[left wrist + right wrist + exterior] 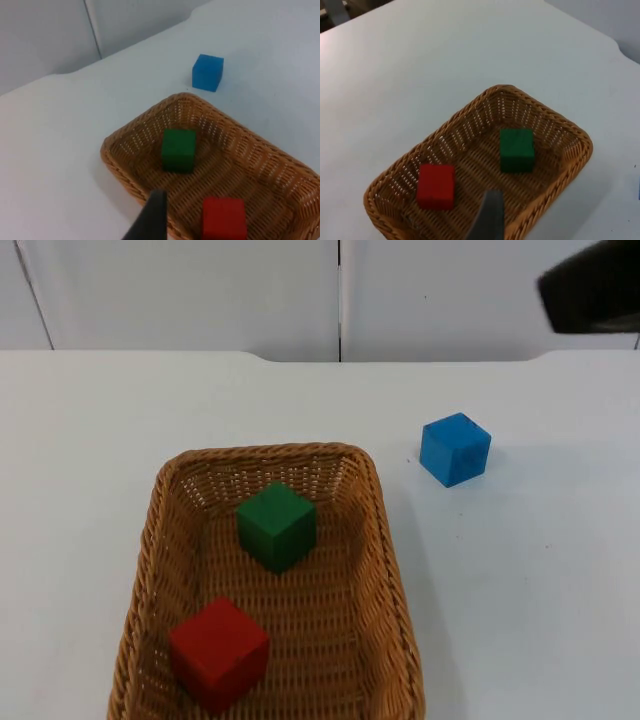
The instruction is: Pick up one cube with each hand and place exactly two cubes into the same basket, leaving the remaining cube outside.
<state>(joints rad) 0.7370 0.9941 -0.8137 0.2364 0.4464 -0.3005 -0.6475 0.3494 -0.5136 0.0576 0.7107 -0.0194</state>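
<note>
Two cubes in the basket, one cube outside on the table.

The wicker basket (385, 570) holds the green cube (277, 525) toward its far end and the red cube (219, 652) toward its near end, the two apart and both resting flat on the woven floor (matte, solid-coloured, sharp-edged blocks). The blue cube (455, 449) sits on the white table (80, 470) beyond the basket's far right corner, clear of the rim. The right arm (590, 285) is raised at the upper right of the top view, well apart from the blue cube. The left gripper (150, 220) and the right gripper (490, 217) each look down on the basket from above, holding nothing; one fingertip of each is visible, so their spread cannot be judged.
</note>
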